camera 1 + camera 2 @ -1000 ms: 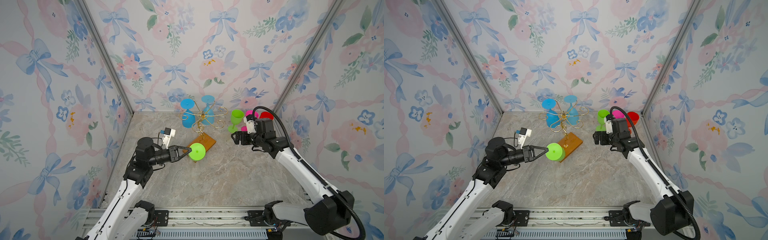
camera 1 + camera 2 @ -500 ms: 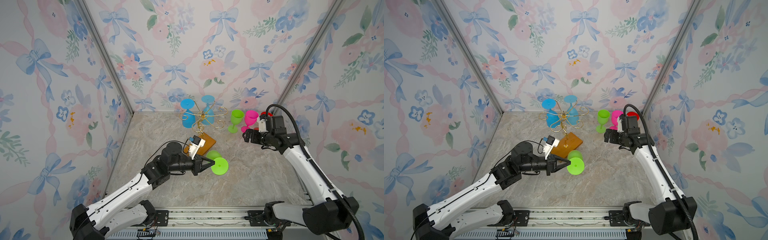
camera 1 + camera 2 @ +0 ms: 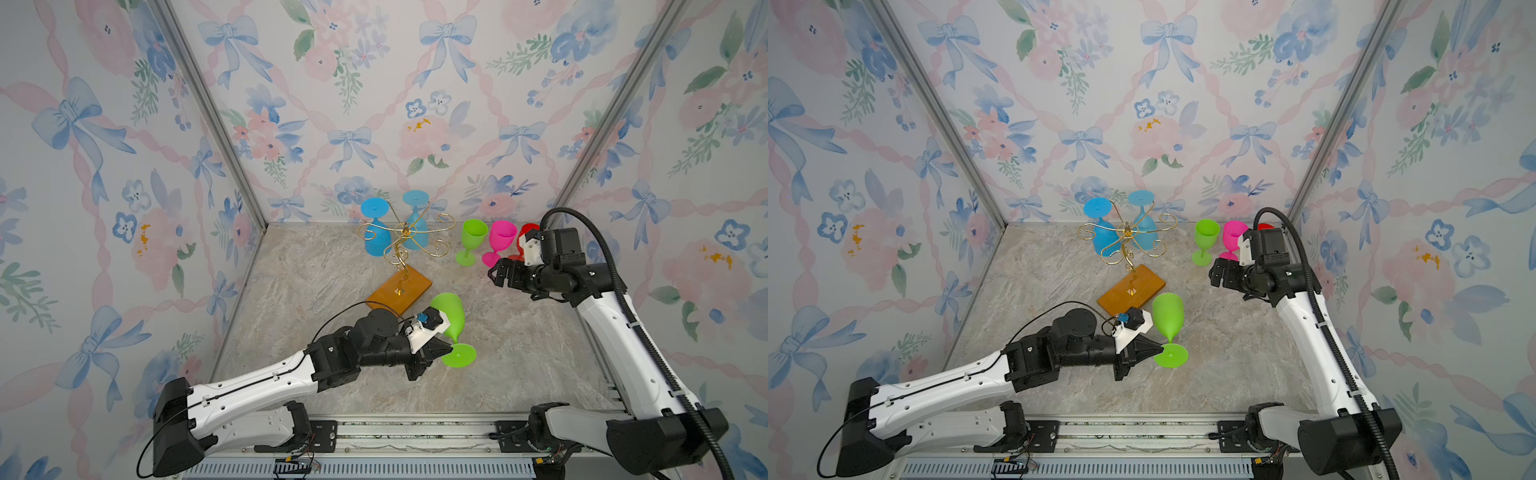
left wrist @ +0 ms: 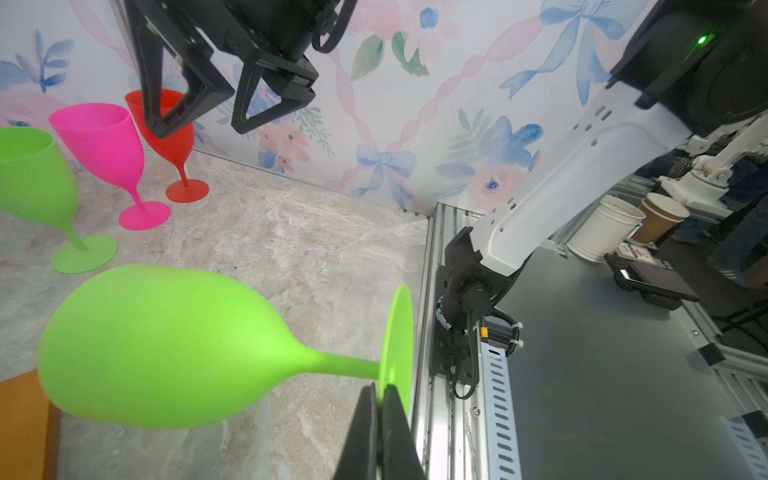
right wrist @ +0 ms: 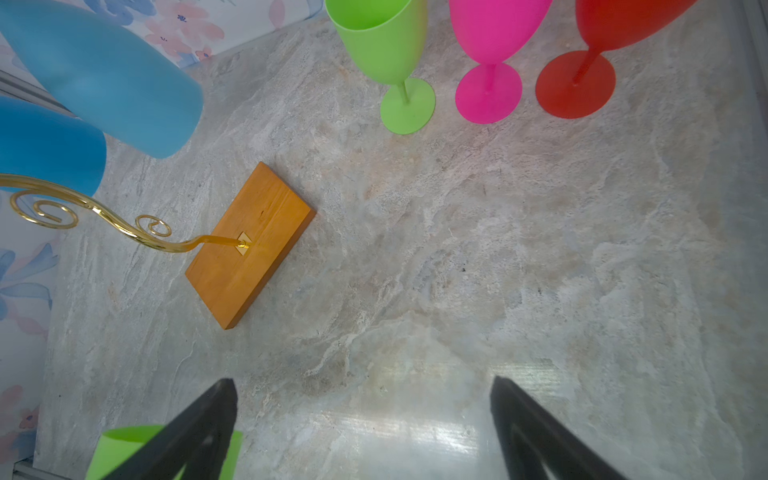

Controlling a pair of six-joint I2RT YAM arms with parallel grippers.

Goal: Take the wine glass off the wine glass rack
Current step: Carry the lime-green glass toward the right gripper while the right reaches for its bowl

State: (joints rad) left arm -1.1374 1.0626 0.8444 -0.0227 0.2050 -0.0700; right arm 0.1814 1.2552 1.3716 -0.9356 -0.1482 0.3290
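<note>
My left gripper (image 3: 445,352) (image 4: 378,392) is shut on the rim of the foot of a lime-green wine glass (image 3: 449,312) (image 3: 1168,311) (image 4: 166,345). The glass is off the rack and tilted, its bowl pointing at the rack's wooden base (image 3: 399,291) (image 5: 249,245). The gold wire wine glass rack (image 3: 405,235) (image 3: 1127,237) stands at the back with two blue glasses (image 3: 376,243) (image 3: 1144,232) hanging upside down on it. My right gripper (image 3: 496,276) (image 3: 1214,276) (image 5: 361,384) hangs open and holds nothing, above the table right of the rack.
A green glass (image 3: 471,239), a pink glass (image 3: 500,241) and a red glass (image 3: 528,230) stand upright in a row at the back right, just behind the right gripper. Patterned walls close in three sides. A metal rail (image 3: 415,428) runs along the front edge.
The left arm swung the green glass from in front of the rack's base rightward and toward the front, tipping it over. The right gripper drew back a little to the right, still open.
</note>
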